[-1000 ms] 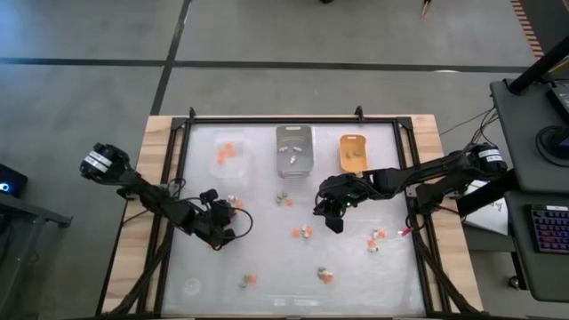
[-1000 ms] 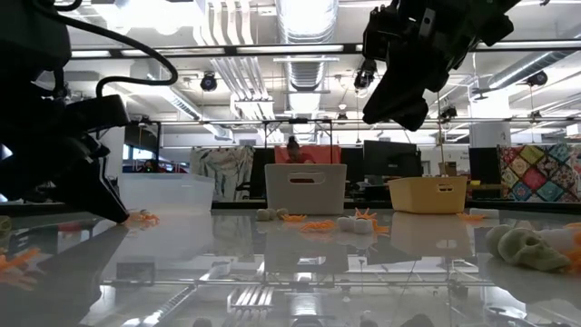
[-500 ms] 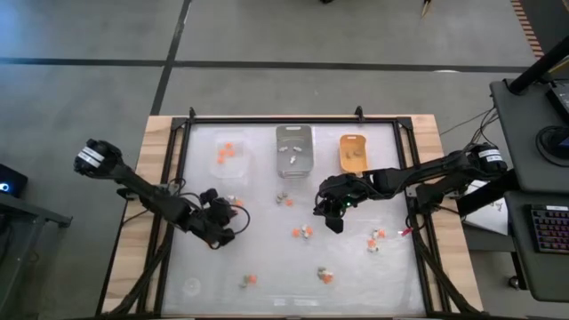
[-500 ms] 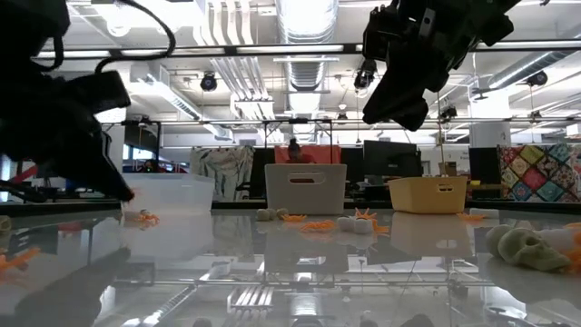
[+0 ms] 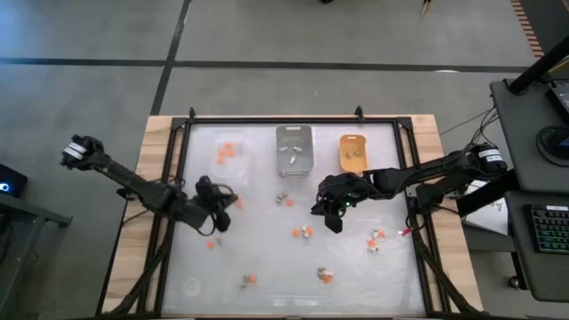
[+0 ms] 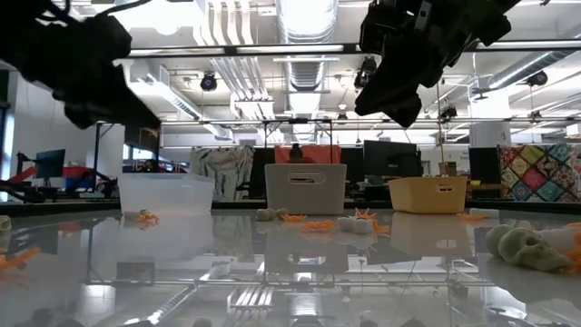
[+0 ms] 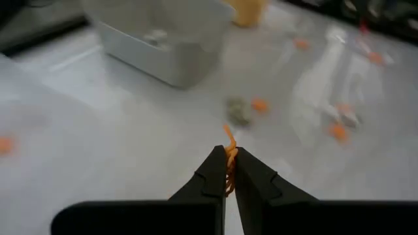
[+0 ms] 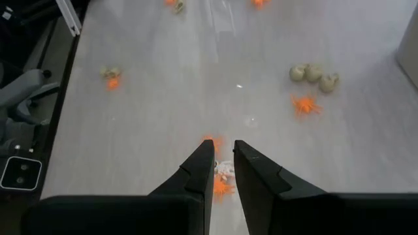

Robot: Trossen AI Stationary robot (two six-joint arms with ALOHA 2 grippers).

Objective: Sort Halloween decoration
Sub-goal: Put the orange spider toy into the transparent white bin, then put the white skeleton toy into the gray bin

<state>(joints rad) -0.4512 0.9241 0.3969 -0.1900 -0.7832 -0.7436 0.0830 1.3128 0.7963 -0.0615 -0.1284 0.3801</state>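
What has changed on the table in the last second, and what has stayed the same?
The left gripper has risen off the table and moved toward the clear tray, shut on an orange trinket. In the low view it was down at the table surface; now it is high up. One orange trinket lies where the gripper worked. The right gripper has not moved and holds nothing. The trays and loose trinkets stayed put.

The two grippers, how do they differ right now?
The left gripper is shut on a thin orange trinket, lifted clear of the table; the right gripper holds nothing, its fingers slightly apart. The left gripper hangs near the clear tray on the table's left side; the right gripper hovers mid-table over loose orange and white trinkets. Both are dark two-finger grippers, raised above the table.
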